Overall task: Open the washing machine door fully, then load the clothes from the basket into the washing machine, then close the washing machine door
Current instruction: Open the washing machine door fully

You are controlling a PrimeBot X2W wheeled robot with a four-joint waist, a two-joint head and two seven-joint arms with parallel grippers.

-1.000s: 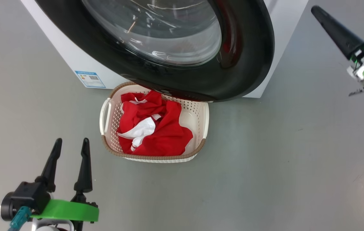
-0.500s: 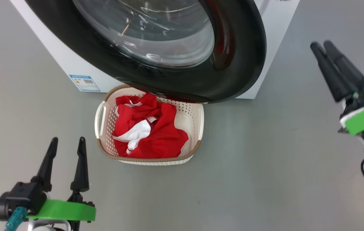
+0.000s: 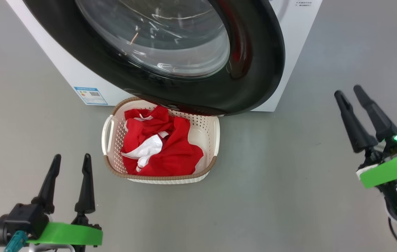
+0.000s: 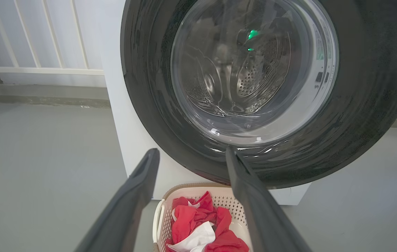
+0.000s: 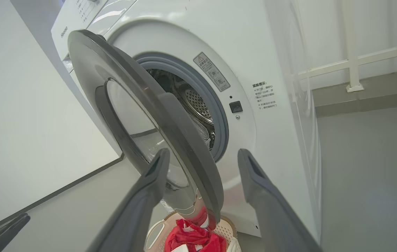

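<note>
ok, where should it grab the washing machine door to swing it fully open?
Grip the black rim at the free right edge of the washing machine door. That edge stands off the front of the washing machine, leaving a gap behind it. Come in from the right with the open right gripper, one finger behind the rim.

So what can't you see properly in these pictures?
Far end of the basket, head view: under the washing machine door.
Floor of the basket, head view: mostly covered by the clothes.
Print on the blue label, head view: too small to read.
The drum, right wrist view: mostly behind the door.
</note>
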